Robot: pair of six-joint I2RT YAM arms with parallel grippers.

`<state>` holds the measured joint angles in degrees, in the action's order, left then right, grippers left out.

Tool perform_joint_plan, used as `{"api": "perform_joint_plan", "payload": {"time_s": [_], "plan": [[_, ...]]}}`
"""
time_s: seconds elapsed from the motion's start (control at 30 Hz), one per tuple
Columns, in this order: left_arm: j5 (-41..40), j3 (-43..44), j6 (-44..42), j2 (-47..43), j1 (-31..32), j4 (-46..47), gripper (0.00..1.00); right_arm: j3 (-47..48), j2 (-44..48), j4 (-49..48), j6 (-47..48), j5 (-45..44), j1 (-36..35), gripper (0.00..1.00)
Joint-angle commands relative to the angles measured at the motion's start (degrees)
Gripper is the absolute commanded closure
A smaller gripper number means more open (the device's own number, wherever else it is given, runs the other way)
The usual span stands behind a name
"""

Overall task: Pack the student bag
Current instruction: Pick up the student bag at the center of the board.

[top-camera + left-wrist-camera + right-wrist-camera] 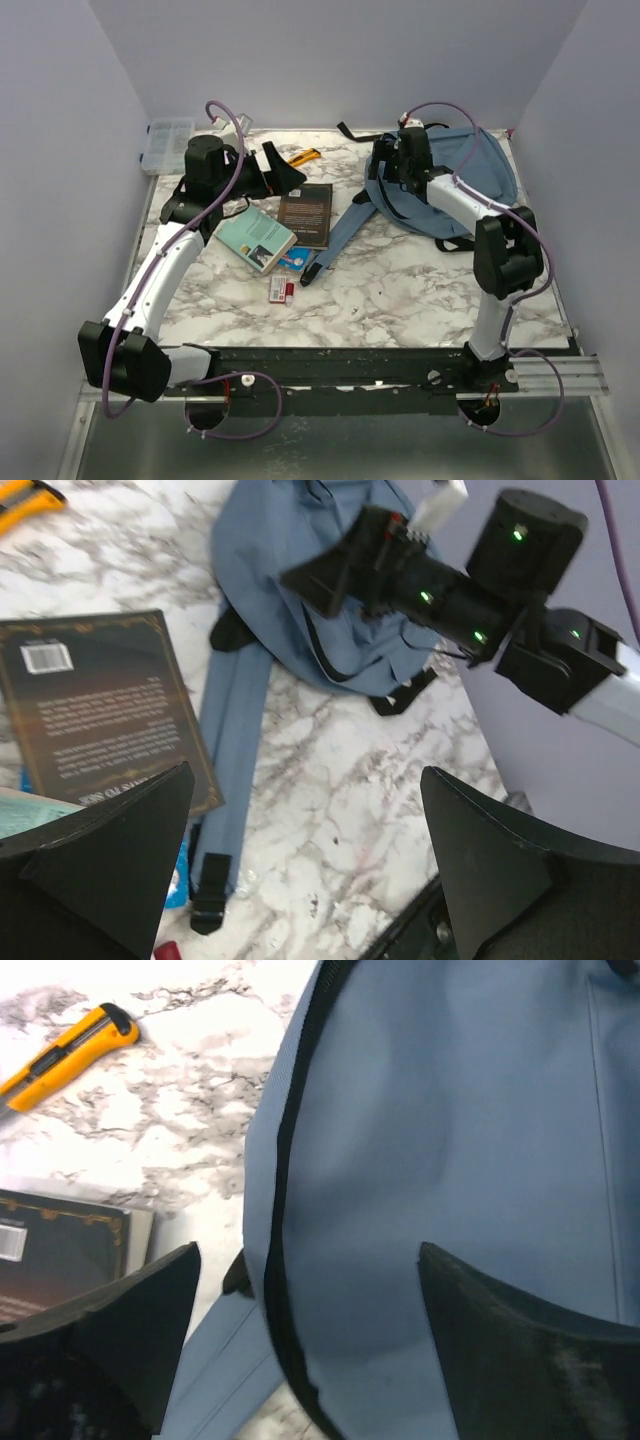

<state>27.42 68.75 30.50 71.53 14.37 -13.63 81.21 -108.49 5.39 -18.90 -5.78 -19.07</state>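
Observation:
The student bag (480, 170) is a dusty-blue backpack lying flat at the back right, with its blue straps (335, 235) trailing toward the middle. My right gripper (383, 178) hovers open over the bag's left edge. In the right wrist view its fingers straddle the bag (450, 1140) and the dark zipper line (285, 1260), and the gripper (310, 1350) holds nothing. My left gripper (283, 170) stands open above the table's back middle. It (310, 870) is empty and looks across a strap (235, 740) toward the bag (290, 570).
A dark book (305, 213), a teal book (255, 238), a blue card (297, 260) and small red and white items (280, 288) lie mid-table. A yellow cutter (305, 157) sits at the back. A clear plastic box (168, 140) stands at the back-left corner.

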Motion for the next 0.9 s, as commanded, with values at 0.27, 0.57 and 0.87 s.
{"api": "perform_joint_plan", "payload": {"time_s": [0.27,0.57,0.87], "plan": [[11.54,3.22,6.59,4.97,0.54,-3.26,0.04,4.39,-8.50,1.00,12.22,-1.84,-0.78,0.24],[11.03,3.91,5.39,5.46,1.89,-4.53,0.04,9.13,-12.73,6.70,18.26,-13.87,-2.04,0.87],[11.31,4.37,5.18,4.74,2.15,-5.10,0.04,16.45,5.54,12.08,33.37,-12.90,9.34,1.00]]}}
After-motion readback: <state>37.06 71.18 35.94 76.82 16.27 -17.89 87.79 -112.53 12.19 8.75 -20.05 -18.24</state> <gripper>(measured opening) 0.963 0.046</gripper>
